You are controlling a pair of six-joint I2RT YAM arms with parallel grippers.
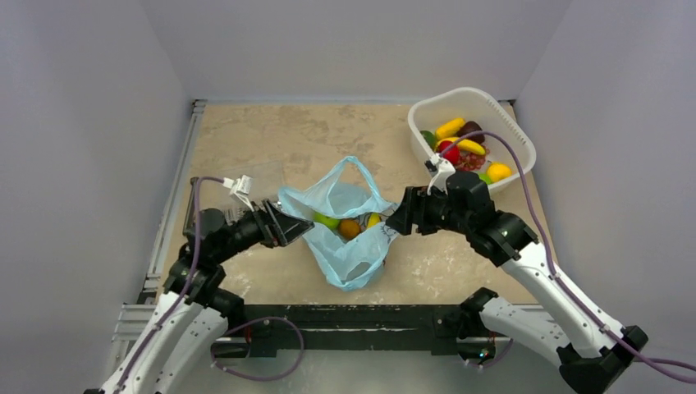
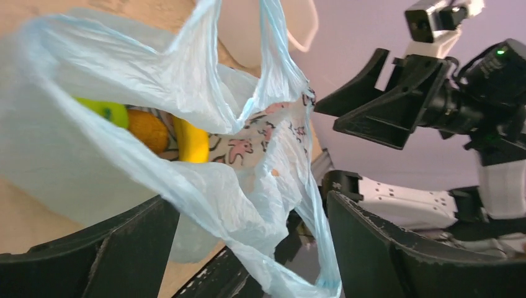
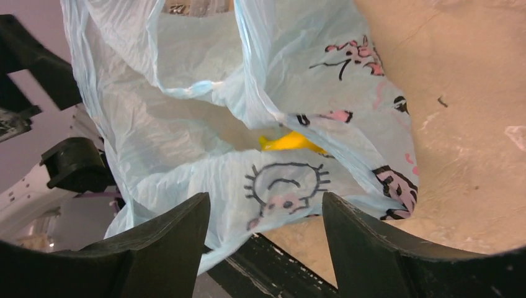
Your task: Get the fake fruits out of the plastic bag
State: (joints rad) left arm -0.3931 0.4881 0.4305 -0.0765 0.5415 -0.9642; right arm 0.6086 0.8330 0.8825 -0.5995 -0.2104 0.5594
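Top external view: plastic bag [image 1: 349, 238], light blue, at mid-tabletop [image 1: 271, 139] toward the near edge, its mouth spread wide and one loop handle standing toward the far edge.

Contents seen from above, in a row inside the mouth:
- green apple [image 1: 327, 220]
- orange [image 1: 350, 229]
- yellow piece [image 1: 373, 219]

The left gripper [image 1: 291, 226] is at the bag's left rim and the right gripper [image 1: 396, 220] at its right rim. A white slotted basket [image 1: 501, 107] sits in the far right corner, well apart from the bag, and holds assorted toy fruits [image 1: 472, 148]. Neither wrist view shows these.

Left wrist view: fingers [image 2: 124, 248] stand apart, with loose bag film draped down between them and not pinched. All three fruits show through the opening. The pink-and-white cartoon print [image 2: 248, 133], which can only partly be made out from above, is on the bag's wall.

Right wrist view: fingers [image 3: 161, 239] are likewise spread, with the printed bag wall hanging between them, unclamped. Only the yellow piece is visible here; folds of film hide the apple and the orange.
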